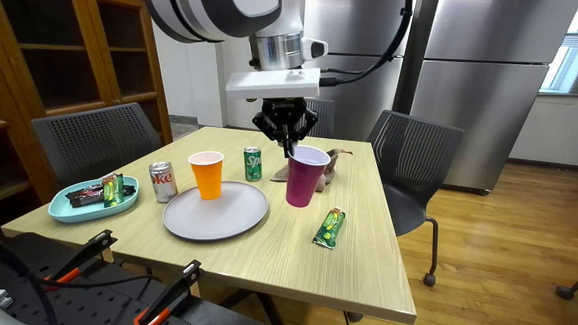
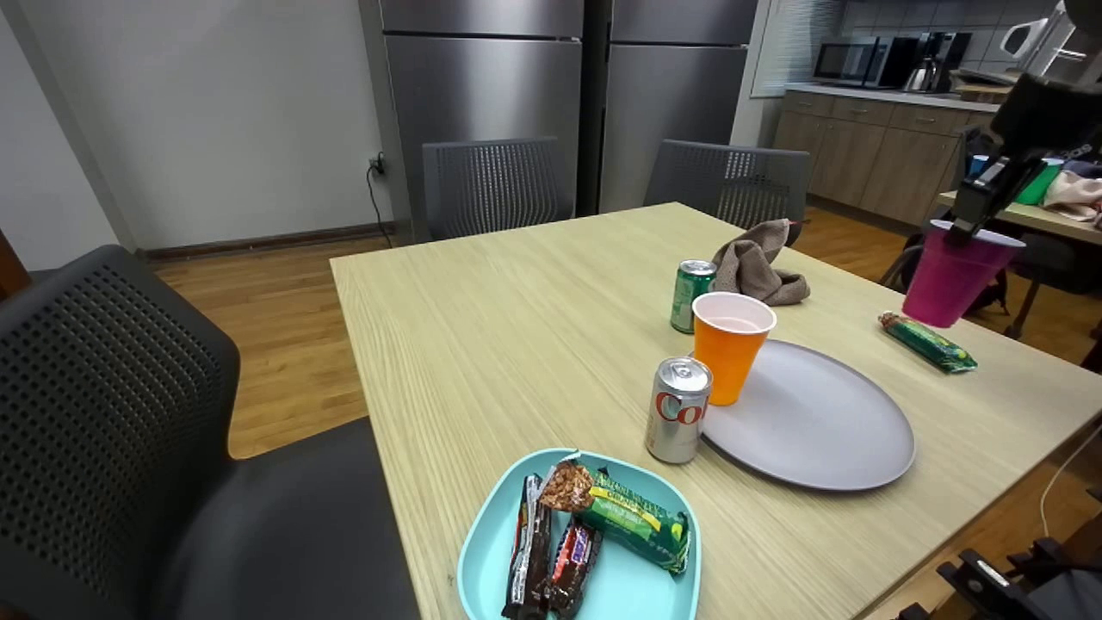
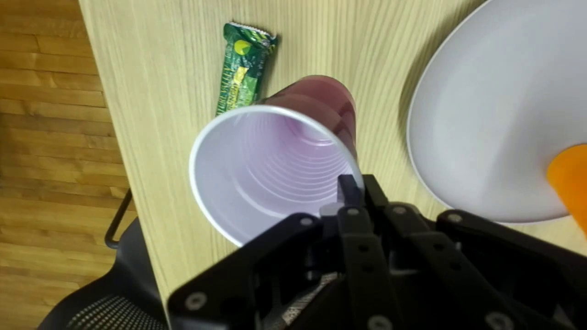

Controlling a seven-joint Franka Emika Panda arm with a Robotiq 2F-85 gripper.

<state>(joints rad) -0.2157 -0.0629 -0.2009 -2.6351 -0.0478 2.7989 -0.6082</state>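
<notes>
- One hold only: clamped with the gripper [image 3: 363,190] on the rim of the purple cup [image 1: 307,180], one finger inside the mouth, its mate outside.
- Hanging over the table [image 1: 361,271], apparently not touching it; off to one side of the fingers, toward their upper left in the wrist view.
- Tilted in its long axis, not upright: in both exterior views leaning with mouth toward the upper right and base toward the lower left.
- Apart from the grey plate [image 3: 477,114] with the orange cup [image 1: 207,179] on it, both on the outside finger's side in the wrist view.
- Near the green-wrapped bar [image 3: 243,71], seemingly not touching, hiding one end in the wrist view.
</notes>
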